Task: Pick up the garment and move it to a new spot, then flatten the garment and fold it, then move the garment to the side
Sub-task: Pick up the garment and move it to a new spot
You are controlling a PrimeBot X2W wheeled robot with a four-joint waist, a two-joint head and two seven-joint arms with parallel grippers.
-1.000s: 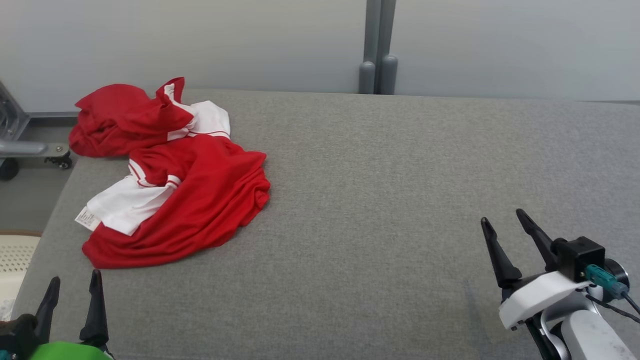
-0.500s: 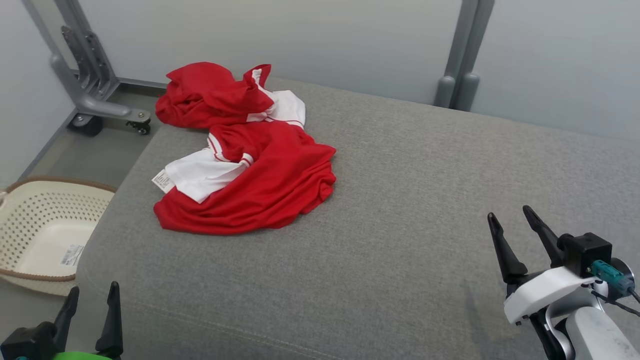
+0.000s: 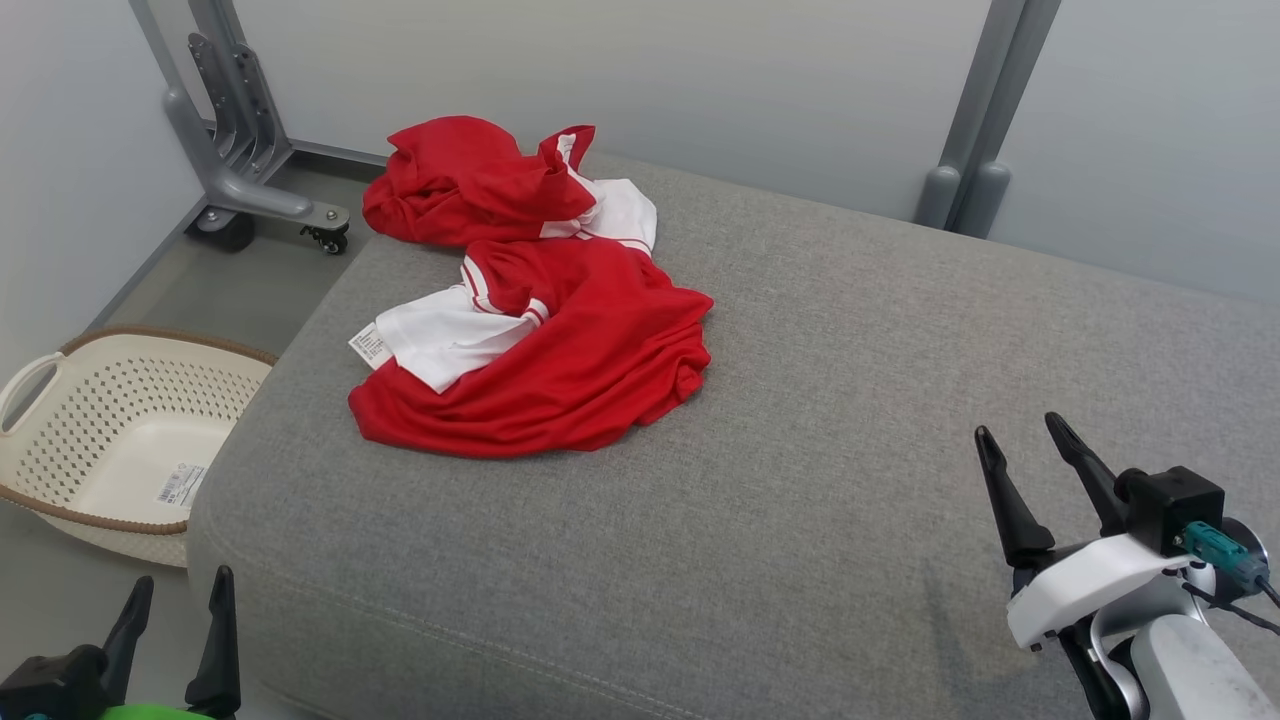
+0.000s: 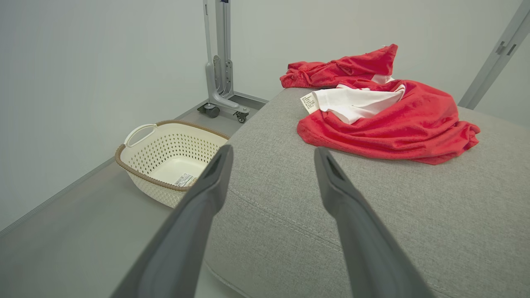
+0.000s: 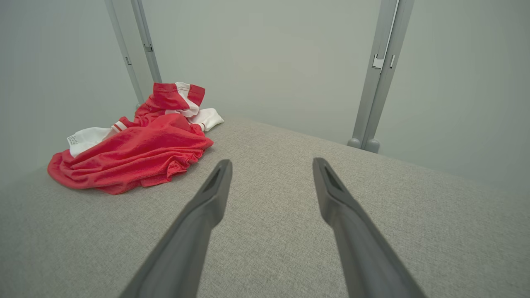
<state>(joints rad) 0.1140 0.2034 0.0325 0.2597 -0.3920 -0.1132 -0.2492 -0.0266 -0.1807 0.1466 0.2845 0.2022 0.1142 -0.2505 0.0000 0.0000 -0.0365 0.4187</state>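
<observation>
A crumpled red and white garment [image 3: 560,340] lies on the far left part of the grey cushioned surface [image 3: 820,420], with a white label at its left edge. The left wrist view shows the garment [image 4: 397,120] ahead and to the right; in the right wrist view the garment [image 5: 136,153] sits far left. My left gripper [image 3: 178,590] hovers open at the lower left, off the surface's near left corner, well short of the cloth. My right gripper [image 3: 1020,432] stands open over the surface at the lower right, far from the garment. Both hold nothing.
A cream perforated basket [image 3: 110,440] sits on the floor left of the surface, also visible as the basket [image 4: 165,165] in the left wrist view. A grey wheeled metal stand [image 3: 240,170] is behind it. Grey posts [image 3: 965,190] rise at the back wall. Bare grey surface spreads right of the garment.
The head camera has turned left, so the whole picture shifted right and the basket and stand came into view. The garment lies as before; both grippers stay open.
</observation>
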